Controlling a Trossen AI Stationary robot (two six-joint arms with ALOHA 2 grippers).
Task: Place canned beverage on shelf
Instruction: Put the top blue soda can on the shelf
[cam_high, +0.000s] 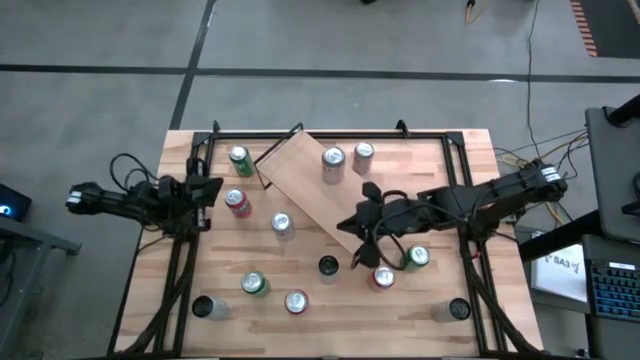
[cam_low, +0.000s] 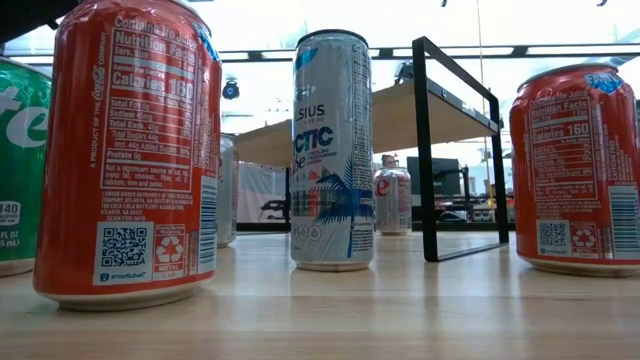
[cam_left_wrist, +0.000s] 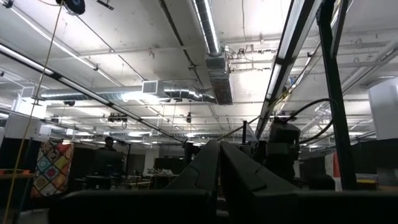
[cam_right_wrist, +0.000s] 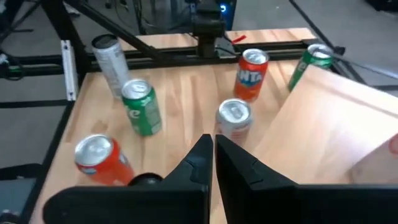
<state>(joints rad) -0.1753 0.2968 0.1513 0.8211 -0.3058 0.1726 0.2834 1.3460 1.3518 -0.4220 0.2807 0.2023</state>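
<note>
The shelf (cam_high: 310, 190), a light-wood board on black end frames, stands askew at the table's far middle; it also shows in the low view (cam_low: 440, 110). Several beverage cans stand upright on the tabletop around it: a green one (cam_high: 240, 160), a red one (cam_high: 237, 203) and a silver one (cam_high: 283, 225). My right gripper (cam_high: 352, 228) hangs shut and empty above the shelf's near right end, and its wrist view (cam_right_wrist: 213, 146) looks over the silver can (cam_right_wrist: 234, 118). My left gripper (cam_high: 215, 188) is shut at the table's left edge, pointing up at the ceiling (cam_left_wrist: 219, 155).
More cans stand near the front: green (cam_high: 254, 285), red (cam_high: 296, 300), dark (cam_high: 328, 266), red (cam_high: 383, 278), green (cam_high: 415, 258). Two cans (cam_high: 333, 160) (cam_high: 363, 155) show at the shelf's far side. A black rail frame (cam_high: 330, 133) runs round the tabletop.
</note>
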